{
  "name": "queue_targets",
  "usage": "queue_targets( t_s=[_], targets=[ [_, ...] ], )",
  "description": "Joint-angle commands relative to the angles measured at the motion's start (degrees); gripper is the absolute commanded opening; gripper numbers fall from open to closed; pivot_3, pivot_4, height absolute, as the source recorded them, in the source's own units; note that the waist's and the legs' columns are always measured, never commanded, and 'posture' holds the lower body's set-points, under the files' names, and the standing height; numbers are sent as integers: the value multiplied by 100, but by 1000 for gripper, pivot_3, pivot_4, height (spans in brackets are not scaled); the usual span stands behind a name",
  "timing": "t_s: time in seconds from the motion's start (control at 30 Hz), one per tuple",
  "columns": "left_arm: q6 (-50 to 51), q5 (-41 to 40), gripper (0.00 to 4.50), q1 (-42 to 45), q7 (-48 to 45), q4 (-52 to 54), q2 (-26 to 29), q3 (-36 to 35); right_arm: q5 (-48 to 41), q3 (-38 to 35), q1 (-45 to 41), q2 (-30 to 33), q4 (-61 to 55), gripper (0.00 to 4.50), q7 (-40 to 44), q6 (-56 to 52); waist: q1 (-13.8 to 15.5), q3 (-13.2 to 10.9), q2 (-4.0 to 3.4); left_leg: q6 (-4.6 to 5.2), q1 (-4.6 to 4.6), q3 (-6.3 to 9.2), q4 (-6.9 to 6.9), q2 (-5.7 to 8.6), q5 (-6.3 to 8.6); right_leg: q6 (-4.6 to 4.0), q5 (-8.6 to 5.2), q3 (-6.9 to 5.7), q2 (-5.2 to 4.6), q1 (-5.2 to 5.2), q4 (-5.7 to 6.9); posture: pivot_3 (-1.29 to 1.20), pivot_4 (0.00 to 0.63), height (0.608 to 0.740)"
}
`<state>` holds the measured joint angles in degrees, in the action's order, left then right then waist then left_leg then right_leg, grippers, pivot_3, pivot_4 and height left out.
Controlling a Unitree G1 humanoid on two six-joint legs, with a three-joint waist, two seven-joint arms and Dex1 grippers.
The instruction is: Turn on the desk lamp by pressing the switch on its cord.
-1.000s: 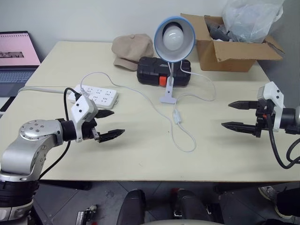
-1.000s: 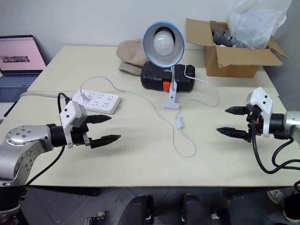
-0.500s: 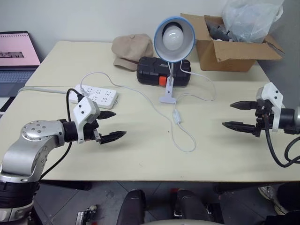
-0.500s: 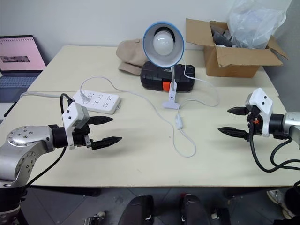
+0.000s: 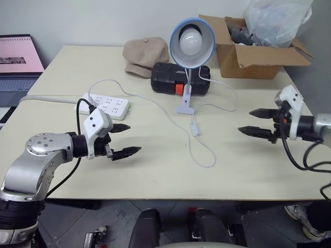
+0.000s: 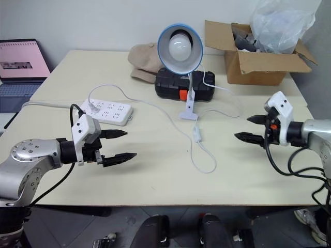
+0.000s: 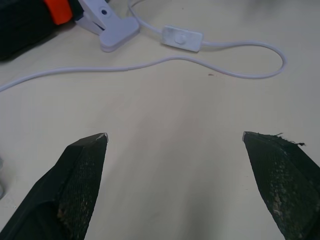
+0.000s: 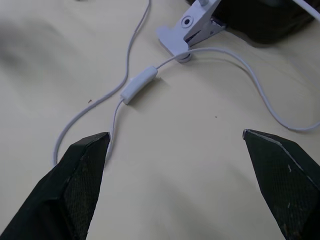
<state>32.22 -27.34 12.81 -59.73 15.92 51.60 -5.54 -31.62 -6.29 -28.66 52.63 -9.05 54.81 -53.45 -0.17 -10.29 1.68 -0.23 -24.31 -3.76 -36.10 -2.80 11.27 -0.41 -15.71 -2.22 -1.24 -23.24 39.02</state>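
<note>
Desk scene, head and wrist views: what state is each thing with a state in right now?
desk lamp: unlit, upright on its clip
switch: flat on the table, untouched
cord: slack, looped
left gripper: open, empty
right gripper: open, empty
cardboard box: flaps open
laptop: screen on
black case: shut

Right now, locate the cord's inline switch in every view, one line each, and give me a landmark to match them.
Left eye view: the switch lies mid-table, just below the lamp's clip.
Right eye view: the switch is at centre, below the same clip.
Left wrist view: the switch is beyond the open fingertips.
Right wrist view: the switch is ahead, nearer one finger.
Shared landmark: the white clip, beside the switch everywhere.
</note>
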Motion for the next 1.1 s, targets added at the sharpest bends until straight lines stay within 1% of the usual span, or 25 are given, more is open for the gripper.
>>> queue_targets(
  t_s=[0.03,0.13,0.23,0.3,0.4,0.47,0.67,0.8,0.97,1.1],
  targets=[
    [-249,160,4500,192,-45,117,1,148,-387,179,-686,-345,-104,4463,-411,-1079,3,0,0,0,0,0,0,0,0,0,0,0,0,0,0,0,150,740],
    [-413,222,4500,259,-79,66,-108,290,-382,502,-1288,-864,179,4463,-851,-1849,-5,0,0,0,-1,1,1,0,0,-1,0,0,1,-1,1,0,150,740],
    [-236,-62,4500,319,-171,57,-260,272,-306,566,-1871,-1566,850,4463,-1330,-2415,-3,0,0,0,-3,-1,0,0,0,-1,1,1,1,-2,0,0,150,740],
    [-216,-107,4500,340,-207,61,-310,297,-148,639,-2173,-1899,1372,4463,-1550,-2477,-1,1,1,1,-6,0,-1,0,0,-1,1,0,1,-4,1,0,150,740],
    [-270,-16,4500,276,-217,60,-313,347,118,810,-2535,-2245,2196,4463,-1691,-2257,0,1,1,1,-10,-1,-2,2,0,-3,2,0,1,-7,0,0,150,740],
    [-351,97,4500,214,-219,57,-306,394,286,934,-2722,-2406,2686,4463,-1704,-2089,10,1,1,1,-13,-2,-1,3,0,-18,11,-1,1,-9,-1,0,150,740],
    [-873,601,4500,-10,-177,-5,-304,572,659,1155,-3145,-2859,3892,4463,-1640,-1715,0,1,1,2,-15,-6,0,1,0,-21,13,0,2,-13,-1,0,150,740],
    [-1012,727,4500,-135,-125,19,-350,604,892,1220,-3442,-3069,4650,4463,-1529,-1455,-9,1,1,2,-15,-5,0,-1,0,-22,13,0,4,-15,4,0,150,740],
    [-1080,815,4500,-245,-38,78,-401,614,1115,1194,-3731,-3260,5360,4463,-1390,-1183,-15,1,0,2,-16,-5,0,-1,0,-22,13,0,4,-16,2,0,150,740],
    [-1114,851,4500,-301,-1,99,-423,604,1279,1255,-3853,-3345,5653,4463,-1253,-1030,-19,1,0,2,-16,-5,1,-1,0,-24,14,0,4,-17,2,0,150,740]
  ],
)
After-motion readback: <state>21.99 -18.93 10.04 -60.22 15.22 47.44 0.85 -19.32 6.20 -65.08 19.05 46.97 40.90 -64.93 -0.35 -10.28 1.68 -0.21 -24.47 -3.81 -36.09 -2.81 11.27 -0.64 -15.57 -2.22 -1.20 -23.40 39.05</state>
